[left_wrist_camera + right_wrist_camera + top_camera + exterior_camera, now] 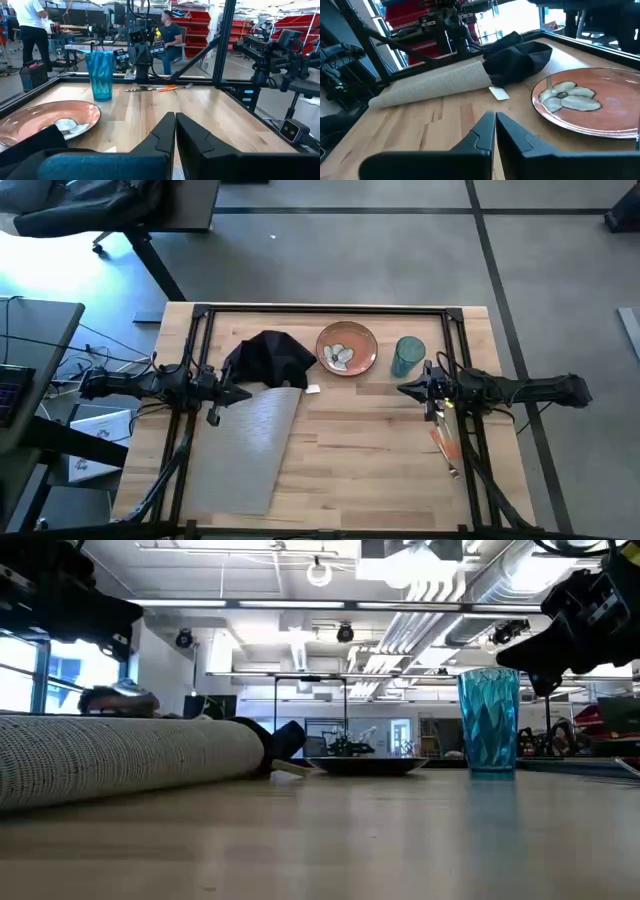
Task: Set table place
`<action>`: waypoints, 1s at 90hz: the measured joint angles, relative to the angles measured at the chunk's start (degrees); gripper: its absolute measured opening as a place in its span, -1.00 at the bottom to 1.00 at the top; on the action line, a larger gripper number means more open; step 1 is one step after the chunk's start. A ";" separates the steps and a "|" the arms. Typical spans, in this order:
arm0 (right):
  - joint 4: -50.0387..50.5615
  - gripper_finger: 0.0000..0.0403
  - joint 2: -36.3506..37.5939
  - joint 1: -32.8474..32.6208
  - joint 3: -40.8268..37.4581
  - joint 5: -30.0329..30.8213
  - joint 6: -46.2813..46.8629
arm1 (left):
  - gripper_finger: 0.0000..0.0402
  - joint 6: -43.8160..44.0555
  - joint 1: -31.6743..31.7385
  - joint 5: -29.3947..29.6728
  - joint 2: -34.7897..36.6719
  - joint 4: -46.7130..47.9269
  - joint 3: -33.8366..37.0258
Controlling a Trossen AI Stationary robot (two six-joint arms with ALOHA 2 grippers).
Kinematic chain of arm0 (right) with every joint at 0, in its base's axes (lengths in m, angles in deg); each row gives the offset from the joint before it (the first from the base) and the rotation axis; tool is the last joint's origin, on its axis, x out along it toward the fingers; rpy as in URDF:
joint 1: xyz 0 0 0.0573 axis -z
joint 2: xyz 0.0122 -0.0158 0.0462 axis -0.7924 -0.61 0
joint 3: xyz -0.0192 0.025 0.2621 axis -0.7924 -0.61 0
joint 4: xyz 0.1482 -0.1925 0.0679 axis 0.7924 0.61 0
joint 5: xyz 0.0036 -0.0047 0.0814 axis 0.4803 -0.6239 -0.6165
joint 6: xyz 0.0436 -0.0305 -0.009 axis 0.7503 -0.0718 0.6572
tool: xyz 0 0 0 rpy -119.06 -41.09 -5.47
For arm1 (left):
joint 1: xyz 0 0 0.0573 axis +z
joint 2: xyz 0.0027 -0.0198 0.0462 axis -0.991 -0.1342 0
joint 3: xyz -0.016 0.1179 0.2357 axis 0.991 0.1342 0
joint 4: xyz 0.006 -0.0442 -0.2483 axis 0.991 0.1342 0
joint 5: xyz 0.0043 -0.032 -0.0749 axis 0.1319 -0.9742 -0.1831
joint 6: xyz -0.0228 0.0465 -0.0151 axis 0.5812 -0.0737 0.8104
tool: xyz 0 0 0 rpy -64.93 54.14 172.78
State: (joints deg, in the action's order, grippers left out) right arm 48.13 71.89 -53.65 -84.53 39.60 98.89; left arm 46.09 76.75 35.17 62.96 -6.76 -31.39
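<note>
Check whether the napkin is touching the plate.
Apart. The high view shows bare wood between the napkin and the plate; the right wrist view shows the same gap.

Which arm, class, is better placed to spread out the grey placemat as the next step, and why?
Probably the left. The left gripper, fingers shut, hovers right at the partly rolled placemat and the black napkin. The right gripper waits across the table, nearer the blue cup.

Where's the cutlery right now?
In the high view the cutlery lies on the table's right side, just beneath the right tool and arm, nearer the front edge than the blue tumbler and plate.
</note>
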 joint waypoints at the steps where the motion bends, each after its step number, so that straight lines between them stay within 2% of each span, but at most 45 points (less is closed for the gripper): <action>1: -0.01 -1.00 0.00 0.00 0.00 0.01 0.00 | -1.00 0.00 0.00 0.01 -0.01 -0.01 0.00; 32: 0.00 -1.00 0.00 0.00 0.01 -0.01 0.01 | -1.00 2.26 0.00 -0.01 -0.01 -0.21 0.00; 44: 0.01 -1.00 0.00 0.00 0.01 0.01 0.01 | -1.00 1.02 0.00 0.67 -0.02 -3.56 0.00; 53: 0.01 -1.00 0.01 0.00 0.01 0.00 0.00 | -1.00 -0.47 0.08 3.73 -0.08 -8.05 -0.12; 61: 0.01 -1.00 0.01 0.00 0.01 0.00 0.01 | -1.00 0.65 0.30 10.31 -1.35 -5.23 -3.29; 77: 0.01 -1.00 0.02 0.00 0.00 0.00 -0.01 | -1.00 6.88 0.22 19.39 -10.98 6.81 -11.83; 84: 0.01 -1.00 0.02 0.00 0.02 0.01 -0.01 | -1.00 11.14 0.22 19.48 -17.77 8.36 -14.47; 90: 0.01 -1.00 0.02 0.00 0.01 0.00 0.01 | -1.00 15.36 -0.04 16.33 -24.14 9.47 -16.04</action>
State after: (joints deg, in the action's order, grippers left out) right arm 48.14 71.91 -53.65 -84.52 39.60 98.90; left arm 61.45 76.71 51.51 38.82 2.71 -47.43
